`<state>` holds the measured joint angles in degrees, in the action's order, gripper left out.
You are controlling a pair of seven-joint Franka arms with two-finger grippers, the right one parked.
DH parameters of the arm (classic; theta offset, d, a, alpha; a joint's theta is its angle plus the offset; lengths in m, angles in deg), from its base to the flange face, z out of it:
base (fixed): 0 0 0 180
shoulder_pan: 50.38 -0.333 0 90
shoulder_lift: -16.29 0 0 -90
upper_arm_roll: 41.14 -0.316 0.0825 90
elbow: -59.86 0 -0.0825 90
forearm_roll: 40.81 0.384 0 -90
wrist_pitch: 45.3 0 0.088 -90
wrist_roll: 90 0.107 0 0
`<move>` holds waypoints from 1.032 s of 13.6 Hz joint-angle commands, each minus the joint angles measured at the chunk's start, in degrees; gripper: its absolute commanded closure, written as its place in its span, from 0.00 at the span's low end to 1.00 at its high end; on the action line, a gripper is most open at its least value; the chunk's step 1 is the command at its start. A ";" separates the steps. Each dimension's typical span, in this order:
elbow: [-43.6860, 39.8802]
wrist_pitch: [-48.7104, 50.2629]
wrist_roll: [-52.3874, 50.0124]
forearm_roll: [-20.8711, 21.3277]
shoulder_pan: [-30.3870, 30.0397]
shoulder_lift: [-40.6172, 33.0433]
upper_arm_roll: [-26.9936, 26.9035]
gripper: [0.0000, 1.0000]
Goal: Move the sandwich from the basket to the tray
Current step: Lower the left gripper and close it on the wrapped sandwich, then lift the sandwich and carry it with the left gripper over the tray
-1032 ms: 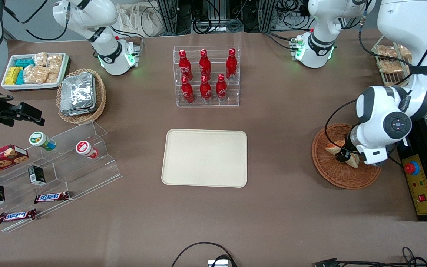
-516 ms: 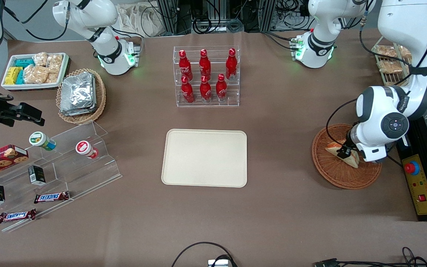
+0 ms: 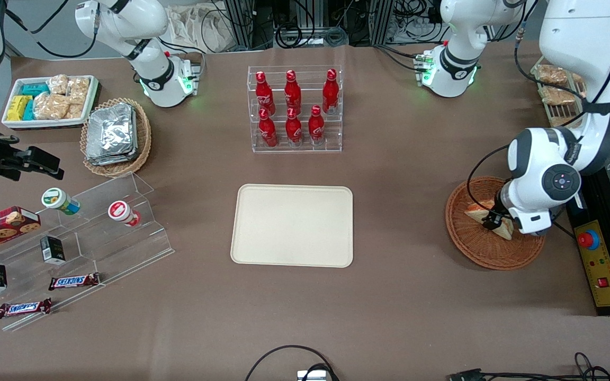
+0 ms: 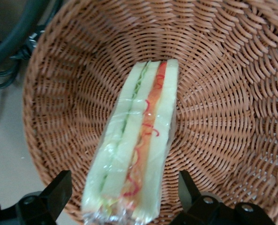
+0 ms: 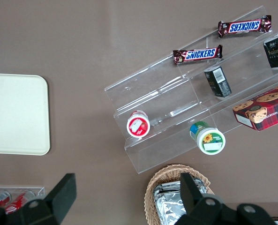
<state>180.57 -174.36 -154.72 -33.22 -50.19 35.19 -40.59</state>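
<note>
Sandwich (image 4: pixel 138 150) lies in the reddish-brown wicker basket (image 3: pixel 474 244), wrapped in clear film, cut edge up: white bread layers with a green strip and an orange-red strip between. It is a long wedge lying across the basket floor.

Basket sits on the bench (image 3: pixel 400 296) at the working arm's end, near the edge with the yellow control box (image 3: pixel 596 264).

End effector (image 4: pixel 122 199) is above the basket, over the sandwich. Its two black fingers (image 4: pixel 59 187) stand spread, one on either side of the sandwich's wider end, each with a gap of basket weave showing between pad and bread. Open, not gripping. From the front view the end effector (image 3: pixel 494 221) is directly over the sandwich (image 3: pixel 480 213), mostly covered by the arm's wrist housing.

Tray (image 3: pixel 292 225) lies flat near the bench centre, cream-beige, nothing on it, well apart from the basket. Clear rack of red bottles (image 3: pixel 294 108) stands farther from the front camera than the tray.
</note>
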 commanded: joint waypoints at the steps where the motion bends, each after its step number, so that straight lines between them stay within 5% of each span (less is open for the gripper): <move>1: -0.38 -1.71 -1.98 0.76 -0.11 1.23 0.16 0.10; 4: -2.40 -1.71 -3.22 0.58 -0.20 3.07 0.16 0.89; 5: -2.76 -1.71 -3.39 0.67 -0.11 3.25 0.16 1.00; 9: -8.27 2.39 -0.95 0.85 -0.20 3.07 0.24 1.00; 14: -24.53 22.43 25.32 -3.44 -0.20 3.25 0.42 1.00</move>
<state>162.43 -157.35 -135.94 -34.33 -50.17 37.59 -40.45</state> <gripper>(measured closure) 0.736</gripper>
